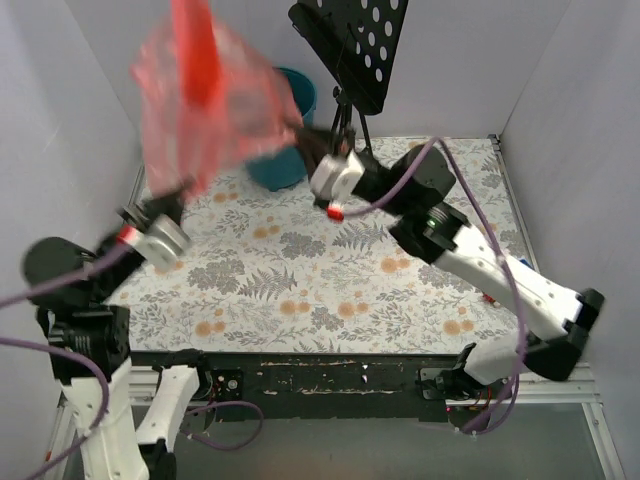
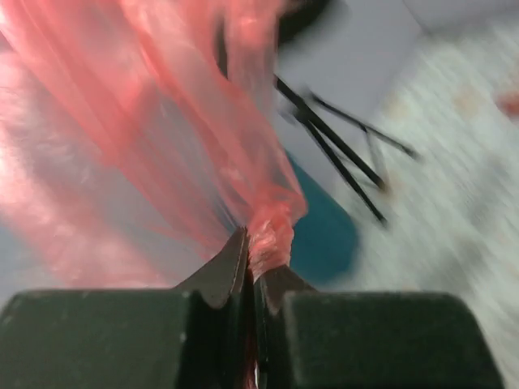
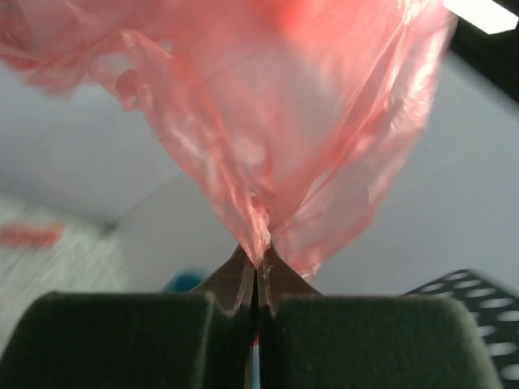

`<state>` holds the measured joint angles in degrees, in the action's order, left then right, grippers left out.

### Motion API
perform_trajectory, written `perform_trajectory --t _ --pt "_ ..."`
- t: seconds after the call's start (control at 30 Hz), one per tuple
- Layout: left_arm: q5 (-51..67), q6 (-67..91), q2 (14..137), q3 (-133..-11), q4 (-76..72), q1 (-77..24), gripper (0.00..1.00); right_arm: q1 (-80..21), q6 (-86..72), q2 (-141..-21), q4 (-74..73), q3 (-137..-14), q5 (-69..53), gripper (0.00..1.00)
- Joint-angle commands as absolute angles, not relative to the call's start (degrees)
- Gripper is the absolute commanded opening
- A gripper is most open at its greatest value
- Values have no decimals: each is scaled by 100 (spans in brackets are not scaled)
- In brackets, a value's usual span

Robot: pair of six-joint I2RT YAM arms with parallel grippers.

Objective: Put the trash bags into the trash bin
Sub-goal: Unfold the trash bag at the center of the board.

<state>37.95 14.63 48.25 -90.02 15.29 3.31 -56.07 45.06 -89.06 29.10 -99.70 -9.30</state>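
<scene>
Left gripper (image 2: 250,263) and right gripper (image 3: 256,267) each pinch the blurred bag (image 1: 205,100), seemingly aloft at the bin's (image 1: 285,168) ten o'clock.

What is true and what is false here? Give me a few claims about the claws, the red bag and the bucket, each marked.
1. The left claw is shut on the red plastic bag. True.
2. The right claw is open and empty. False: it pinches the bag too.
3. The bag lies flat on the floral table. False: both claws hold it up in the air.
4. The teal bin stands at the table's far side. True.
</scene>
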Motion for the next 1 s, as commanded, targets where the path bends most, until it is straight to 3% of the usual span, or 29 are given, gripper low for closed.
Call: perform_trajectory --t 0.0,0.07,0.13,0.23,0.37,0.5,0.63,0.8,0.97 --pt "5813 -4284 3968 -6078 7623 290 0 -5422 7122 -8308 -3624 -6922 -2730 1" --pt "5817 -3749 3273 -5705 6790 281 0 -5467 5814 -7553 -3368 -6041 -3205 1" --pt "6116 -1907 2893 -5730 5769 290 0 -5563 4664 -6885 -2912 -5907 -3568 1" --pt "6565 -1741 3233 -6273 6378 290 0 -5722 4114 -6566 -2820 -6247 -3350 1" --pt "6023 -444 3831 -6705 6602 290 0 -5643 3589 -6592 -2752 -6706 -2454 1" --pt "4706 1735 3797 -6636 5496 281 0 -5249 1552 -6442 -1575 -6460 -916 1" --pt "4000 2319 3578 -6382 5352 290 0 -4186 581 -6731 -1695 -6661 -1947 1" --pt "4554 1617 3972 -6407 6372 290 0 -3929 1231 -8393 -4225 -7086 -4328 1" --pt "4096 1933 4482 -6609 6434 299 0 -4017 695 -7796 -3253 -6872 -4210 1"
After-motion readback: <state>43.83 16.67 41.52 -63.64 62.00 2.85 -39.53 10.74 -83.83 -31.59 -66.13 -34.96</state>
